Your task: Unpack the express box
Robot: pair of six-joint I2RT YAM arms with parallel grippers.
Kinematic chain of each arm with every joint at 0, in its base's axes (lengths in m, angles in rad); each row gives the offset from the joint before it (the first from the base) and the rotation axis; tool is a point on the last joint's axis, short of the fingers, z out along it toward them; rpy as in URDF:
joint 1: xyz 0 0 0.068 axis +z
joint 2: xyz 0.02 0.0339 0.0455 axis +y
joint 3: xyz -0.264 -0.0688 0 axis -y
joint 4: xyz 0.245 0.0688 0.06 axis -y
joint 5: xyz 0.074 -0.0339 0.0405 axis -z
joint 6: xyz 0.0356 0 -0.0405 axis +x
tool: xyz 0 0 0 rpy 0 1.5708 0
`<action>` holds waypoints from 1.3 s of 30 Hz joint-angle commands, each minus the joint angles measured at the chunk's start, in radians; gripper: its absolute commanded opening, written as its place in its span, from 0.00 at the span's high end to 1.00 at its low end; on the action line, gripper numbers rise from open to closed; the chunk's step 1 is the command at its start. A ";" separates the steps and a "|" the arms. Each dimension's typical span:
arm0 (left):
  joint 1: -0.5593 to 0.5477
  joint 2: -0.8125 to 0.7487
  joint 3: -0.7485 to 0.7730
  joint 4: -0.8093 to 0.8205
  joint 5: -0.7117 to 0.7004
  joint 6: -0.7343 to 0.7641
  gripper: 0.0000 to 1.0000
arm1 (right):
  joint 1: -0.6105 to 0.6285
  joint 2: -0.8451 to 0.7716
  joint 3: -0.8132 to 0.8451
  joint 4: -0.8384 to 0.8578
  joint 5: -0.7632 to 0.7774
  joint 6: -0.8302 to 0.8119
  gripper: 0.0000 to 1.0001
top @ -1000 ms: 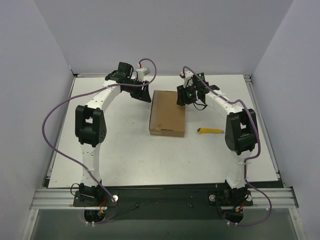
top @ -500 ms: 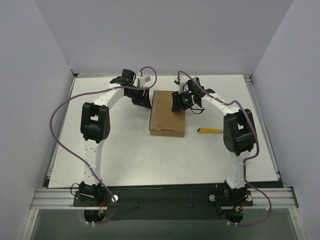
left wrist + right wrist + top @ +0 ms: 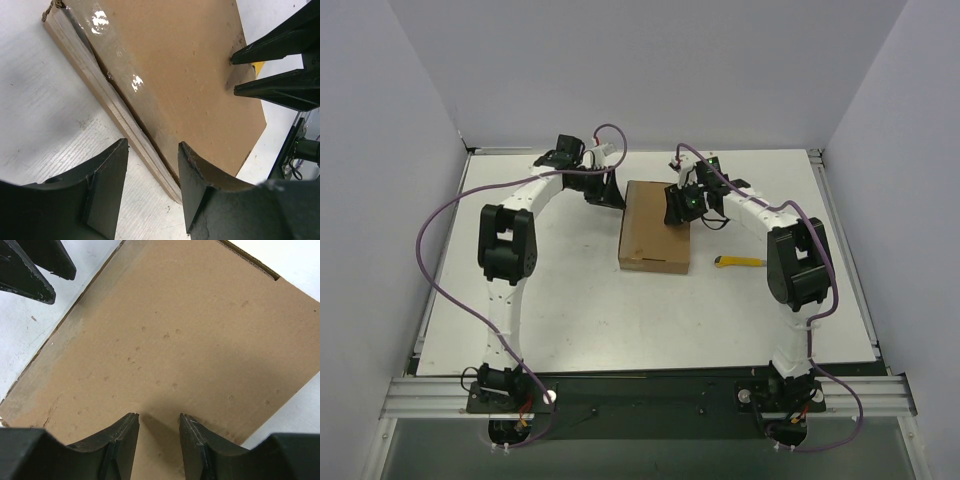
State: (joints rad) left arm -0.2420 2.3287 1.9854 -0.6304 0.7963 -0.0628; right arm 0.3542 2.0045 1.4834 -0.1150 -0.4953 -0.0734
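— Looking at the express box (image 3: 655,227), how is it?
— Flat, brown, lid shut, clear tape along its left edge, lying on the desk (image 3: 570,300). Left fingers (image 3: 107,185) apart over that edge; right fingers (image 3: 122,440) apart, empty, above its right side.

Far end of the express box (image 3: 655,235) is crowded: left gripper (image 3: 610,193) sits just off its far-left corner, right gripper (image 3: 677,207) hangs over the far-right corner, both with jaws apart. Right flank is partly blocked by the utility knife (image 3: 740,262) near the front corner and the right arm (image 3: 760,212) overhead. The table (image 3: 580,310) in front of and left of the box is open for approach.
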 commanded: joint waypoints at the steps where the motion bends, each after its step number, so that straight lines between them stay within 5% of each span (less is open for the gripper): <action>1: -0.008 -0.006 0.047 0.028 0.020 0.000 0.46 | 0.000 -0.029 -0.025 -0.022 0.012 -0.016 0.61; 36: 0.036 0.057 -0.031 -0.045 -0.089 0.086 0.54 | 0.003 -0.019 -0.034 -0.028 0.043 -0.040 0.61; 39: 0.049 0.038 -0.039 -0.013 0.036 0.067 0.51 | 0.003 -0.021 -0.035 -0.028 0.044 -0.045 0.61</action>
State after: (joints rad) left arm -0.2077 2.3745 1.9446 -0.6590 0.7338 -0.0139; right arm 0.3546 2.0026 1.4788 -0.1112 -0.4854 -0.0891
